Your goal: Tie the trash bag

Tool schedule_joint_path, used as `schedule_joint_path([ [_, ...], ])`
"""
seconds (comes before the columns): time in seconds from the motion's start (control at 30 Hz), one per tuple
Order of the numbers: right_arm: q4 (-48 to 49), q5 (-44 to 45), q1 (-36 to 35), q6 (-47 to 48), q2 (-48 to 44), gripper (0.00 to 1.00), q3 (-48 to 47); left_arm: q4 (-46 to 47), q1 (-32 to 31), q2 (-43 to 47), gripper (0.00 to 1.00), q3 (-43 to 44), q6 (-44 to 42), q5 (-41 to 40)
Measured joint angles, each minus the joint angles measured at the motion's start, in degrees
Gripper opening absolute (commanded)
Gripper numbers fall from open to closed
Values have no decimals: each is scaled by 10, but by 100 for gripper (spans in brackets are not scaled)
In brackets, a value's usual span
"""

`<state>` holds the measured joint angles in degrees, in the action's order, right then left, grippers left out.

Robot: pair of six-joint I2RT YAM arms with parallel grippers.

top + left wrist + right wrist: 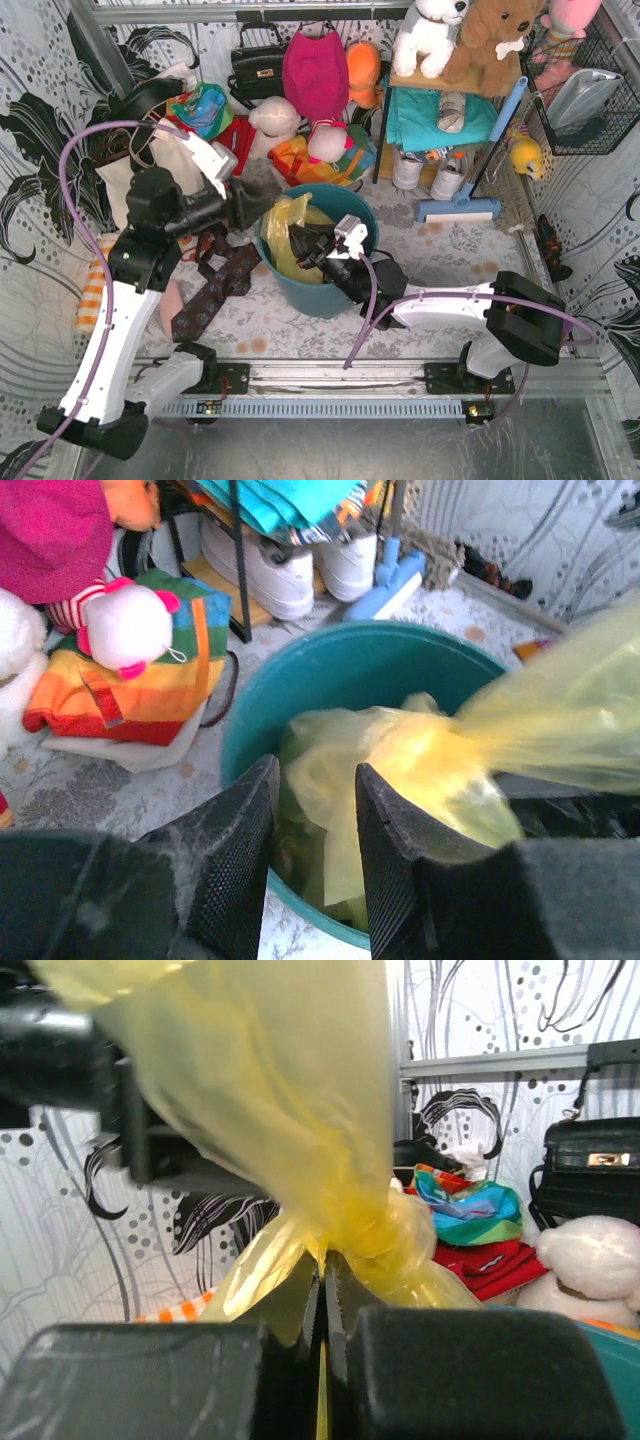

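The thin yellow trash bag point(284, 228) sits in the teal bin point(316, 296), bunched at its left side. My right gripper point(303, 256) reaches into the bin from the right. In the right wrist view it point(325, 1265) is shut on a strip of the bag just below a bunched knot point(378, 1230), and a stretched part of the bag runs up and left from there. My left gripper point(262, 205) is at the bin's left rim. In the left wrist view it point(315, 770) is open over the rim, with the bag point(400, 770) beyond its fingers and nothing between them.
A cream tote bag point(150, 165) and patterned ties point(215, 285) lie left of the bin. Plush toys and a rainbow-striped bag point(150, 670) crowd behind it. A shelf with sneakers point(420, 170) and a blue brush point(462, 207) stand at the back right.
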<state>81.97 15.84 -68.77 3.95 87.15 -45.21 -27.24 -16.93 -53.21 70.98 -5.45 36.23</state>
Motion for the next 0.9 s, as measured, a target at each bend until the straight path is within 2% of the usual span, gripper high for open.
schedule_joint_path([
  [0.17, -15, -18, -3, 5, -5, 0, 3, 63, 85, -22, 44, -1, 74, 89],
  [0.27, -17, -17, -3, 13, -5, 0, 3, 112, 92, -10, 48, -24, 130, 143],
  [0.37, -17, -17, -3, 17, -5, 0, 3, 123, 92, 11, 55, -40, 160, 175],
  [0.53, -17, -15, -3, 23, -5, 0, 3, 75, 92, 41, 60, -51, 151, 158],
  [0.7, -17, -15, -3, 28, -5, 0, 3, 53, 92, 52, 75, -89, 146, 117],
  [0.8, -17, -15, -3, 28, -5, 0, 3, 57, 92, 47, 76, -110, 151, 116],
  [0.9, -17, -15, -3, 28, -5, 0, 3, 72, 92, 46, 62, -128, 163, 129],
])
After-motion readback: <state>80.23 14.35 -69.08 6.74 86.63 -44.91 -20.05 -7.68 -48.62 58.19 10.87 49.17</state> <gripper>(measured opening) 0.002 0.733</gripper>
